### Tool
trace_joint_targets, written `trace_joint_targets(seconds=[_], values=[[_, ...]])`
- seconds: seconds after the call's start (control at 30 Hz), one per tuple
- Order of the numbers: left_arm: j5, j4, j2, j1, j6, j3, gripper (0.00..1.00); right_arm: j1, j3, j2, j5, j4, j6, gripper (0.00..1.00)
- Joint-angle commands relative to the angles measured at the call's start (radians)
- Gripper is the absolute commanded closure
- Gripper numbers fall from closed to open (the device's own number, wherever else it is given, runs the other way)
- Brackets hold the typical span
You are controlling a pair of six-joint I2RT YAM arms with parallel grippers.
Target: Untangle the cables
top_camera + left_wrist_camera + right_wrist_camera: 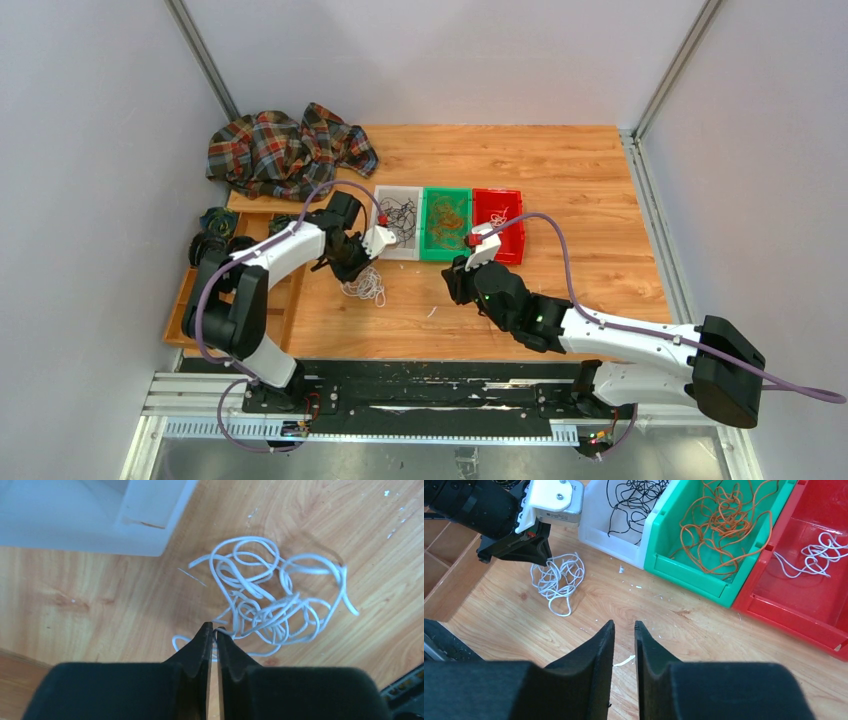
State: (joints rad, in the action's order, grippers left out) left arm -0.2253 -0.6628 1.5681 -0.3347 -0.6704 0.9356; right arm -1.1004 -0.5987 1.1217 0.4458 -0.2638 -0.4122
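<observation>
Wooden tabletop (704, 645) lies under the right gripper (624, 626), its 2 jaws slightly parted with nothing between them; farther left, the left gripper (213, 629) is pinched on a strand of the white cable tangle (270, 605) resting on the wood; beyond stand the white bin (609, 540) with black cables (634, 500), the green bin (684, 575) with orange cables (724, 520), and the red bin (784, 610) with white cables (819, 555)

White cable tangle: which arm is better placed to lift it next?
Left: the left hand is almost shut at the edge of the white tangle; the right hand is apart, over the bare table.
</observation>
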Motion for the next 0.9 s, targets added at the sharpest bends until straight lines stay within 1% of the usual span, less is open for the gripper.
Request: trace_joint_targets(seconds=[0.0, 0.03, 0.13, 0.17, 0.23, 0.3, 0.37, 0.47, 0.53, 0.7, 0.87], values=[[0.028, 0.038, -0.061, 0.007, 0.017, 0.011, 0.95, -0.016, -0.01, -0.023, 0.026, 0.0, -0.017, 0.81], [0.019, 0.034, -0.089, 0.007, 0.023, 0.012, 0.97, -0.016, -0.011, -0.021, 0.026, -0.002, -0.016, 0.82], [-0.028, -0.008, -0.146, 0.006, 0.068, 0.034, 0.99, -0.016, -0.017, -0.016, 0.022, -0.016, -0.018, 0.82], [-0.059, -0.037, -0.162, 0.007, 0.092, 0.049, 0.99, -0.016, -0.02, -0.012, 0.016, -0.024, -0.015, 0.78], [-0.105, -0.101, -0.194, 0.006, 0.135, 0.085, 0.99, -0.016, -0.034, -0.004, -0.009, -0.041, -0.006, 0.65], [-0.151, -0.164, -0.231, 0.007, 0.178, 0.115, 0.99, -0.016, -0.052, 0.008, -0.065, -0.062, 0.006, 0.56], [-0.189, -0.213, -0.274, 0.006, 0.22, 0.148, 0.99, -0.018, -0.082, 0.028, -0.107, -0.083, 0.021, 0.5], [-0.241, -0.288, -0.328, 0.006, 0.272, 0.209, 0.99, -0.021, -0.128, 0.073, -0.162, -0.12, 0.035, 0.44], [-0.275, -0.338, -0.351, 0.008, 0.294, 0.262, 0.99, -0.025, -0.159, 0.103, -0.188, -0.143, 0.04, 0.42], [-0.351, -0.411, -0.384, 0.005, 0.34, 0.364, 0.99, -0.037, -0.228, 0.158, -0.248, -0.213, 0.041, 0.41], [-0.37, -0.433, -0.394, 0.004, 0.349, 0.39, 0.99, -0.049, -0.273, 0.204, -0.278, -0.256, 0.048, 0.41]])
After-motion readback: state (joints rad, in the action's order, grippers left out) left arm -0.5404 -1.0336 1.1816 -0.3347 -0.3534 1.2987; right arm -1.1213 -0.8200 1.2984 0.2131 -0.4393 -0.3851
